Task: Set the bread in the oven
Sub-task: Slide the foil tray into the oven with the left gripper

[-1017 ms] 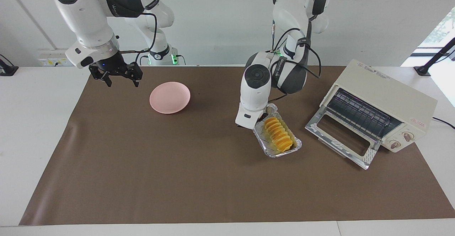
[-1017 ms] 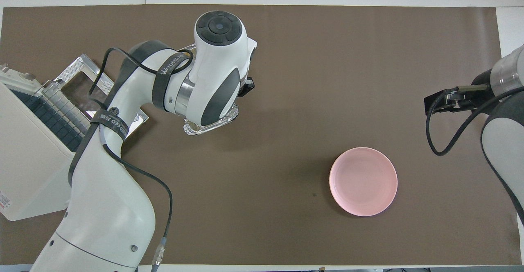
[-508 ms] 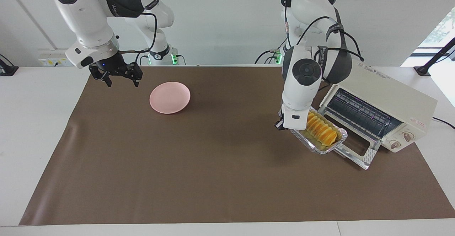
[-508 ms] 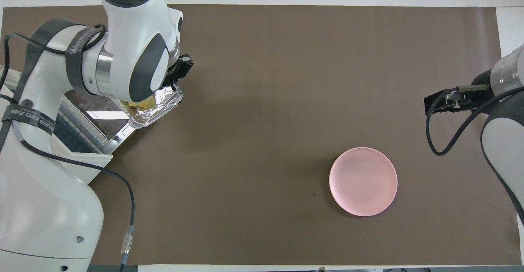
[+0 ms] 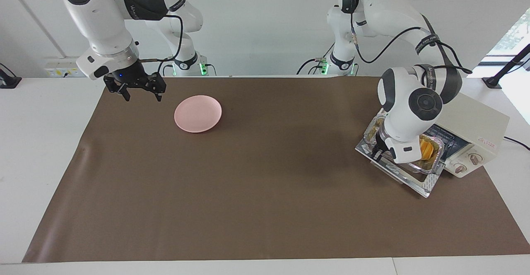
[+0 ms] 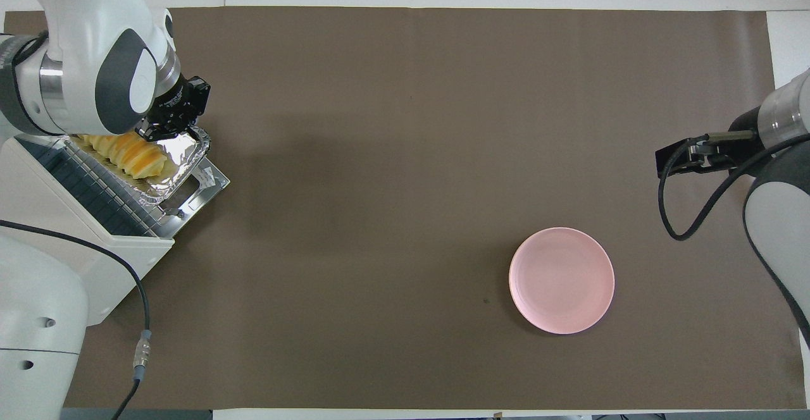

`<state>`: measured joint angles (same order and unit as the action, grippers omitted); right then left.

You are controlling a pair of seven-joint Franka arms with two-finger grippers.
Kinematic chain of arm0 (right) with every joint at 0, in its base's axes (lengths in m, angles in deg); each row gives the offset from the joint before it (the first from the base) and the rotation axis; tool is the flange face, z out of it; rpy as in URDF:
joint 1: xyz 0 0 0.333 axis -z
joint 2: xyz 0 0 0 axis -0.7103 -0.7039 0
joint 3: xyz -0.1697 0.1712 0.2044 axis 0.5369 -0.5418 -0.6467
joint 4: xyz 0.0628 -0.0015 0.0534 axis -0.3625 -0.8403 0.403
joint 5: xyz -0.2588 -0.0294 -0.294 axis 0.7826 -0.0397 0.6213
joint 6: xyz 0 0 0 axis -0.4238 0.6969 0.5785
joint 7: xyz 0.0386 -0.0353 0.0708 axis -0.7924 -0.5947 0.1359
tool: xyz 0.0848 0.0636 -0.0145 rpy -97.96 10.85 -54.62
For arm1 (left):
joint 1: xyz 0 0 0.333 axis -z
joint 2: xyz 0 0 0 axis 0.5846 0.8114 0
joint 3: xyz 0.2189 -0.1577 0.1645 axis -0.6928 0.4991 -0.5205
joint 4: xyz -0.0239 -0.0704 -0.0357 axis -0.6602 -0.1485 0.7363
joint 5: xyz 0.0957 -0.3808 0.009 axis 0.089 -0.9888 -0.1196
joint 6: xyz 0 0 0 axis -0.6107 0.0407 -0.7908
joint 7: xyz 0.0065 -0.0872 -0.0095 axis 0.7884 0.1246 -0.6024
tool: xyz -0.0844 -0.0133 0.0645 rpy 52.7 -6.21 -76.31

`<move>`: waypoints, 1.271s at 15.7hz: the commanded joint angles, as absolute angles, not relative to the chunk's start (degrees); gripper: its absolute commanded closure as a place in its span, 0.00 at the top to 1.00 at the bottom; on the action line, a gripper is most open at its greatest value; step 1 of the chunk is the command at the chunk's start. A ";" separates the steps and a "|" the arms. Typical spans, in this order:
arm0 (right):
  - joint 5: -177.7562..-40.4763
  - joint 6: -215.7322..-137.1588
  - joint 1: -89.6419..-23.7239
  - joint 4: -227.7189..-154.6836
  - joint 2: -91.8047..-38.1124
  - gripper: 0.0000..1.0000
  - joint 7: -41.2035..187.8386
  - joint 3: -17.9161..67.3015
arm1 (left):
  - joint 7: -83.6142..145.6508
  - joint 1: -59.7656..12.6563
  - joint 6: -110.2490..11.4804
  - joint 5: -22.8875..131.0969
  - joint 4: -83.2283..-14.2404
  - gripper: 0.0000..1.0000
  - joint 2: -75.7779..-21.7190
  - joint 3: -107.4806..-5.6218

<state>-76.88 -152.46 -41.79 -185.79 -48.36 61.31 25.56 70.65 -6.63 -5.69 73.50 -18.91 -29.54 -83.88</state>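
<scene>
The bread [image 6: 130, 154], a ridged yellow-orange loaf, lies in a crinkled foil tray [image 6: 183, 154]. My left gripper [image 6: 168, 130] is shut on the tray's rim and holds the tray over the oven's dropped door [image 6: 212, 183], with one end at the oven's mouth over the metal rack. In the facing view the left arm's wrist hides most of the bread [image 5: 426, 148] and the left gripper [image 5: 379, 153]. The cream-white oven [image 5: 476, 117] stands at the left arm's end of the table. My right gripper [image 5: 141, 97] hangs open and holds nothing, over the mat's edge at the right arm's end.
A round pink plate [image 5: 198, 113] lies on the brown mat [image 5: 248, 192] toward the right arm's end. The oven's glass door [image 5: 418, 182] lies open, flat onto the mat. The oven's two knobs [image 5: 468, 163] face away from the robots.
My left arm carried the foil tray with the bread from over the mat to the oven's open door. The right arm has stayed still.
</scene>
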 commanded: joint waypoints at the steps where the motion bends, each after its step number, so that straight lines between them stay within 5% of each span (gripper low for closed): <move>1: -75.89 -152.10 -41.04 -186.77 -47.42 1.00 62.07 24.86 | 73.76 -7.64 -6.80 72.56 -21.44 0.00 -31.03 -84.19; 8: -75.89 -152.10 -41.04 -186.76 -47.42 1.00 62.07 24.86 | 66.91 -9.32 -12.25 72.91 -29.97 0.00 -33.93 -84.19; 20: -75.89 -152.10 -41.04 -186.77 -47.42 1.00 62.07 24.86 | 55.84 -13.10 -6.63 73.00 -30.24 0.00 -34.38 -85.06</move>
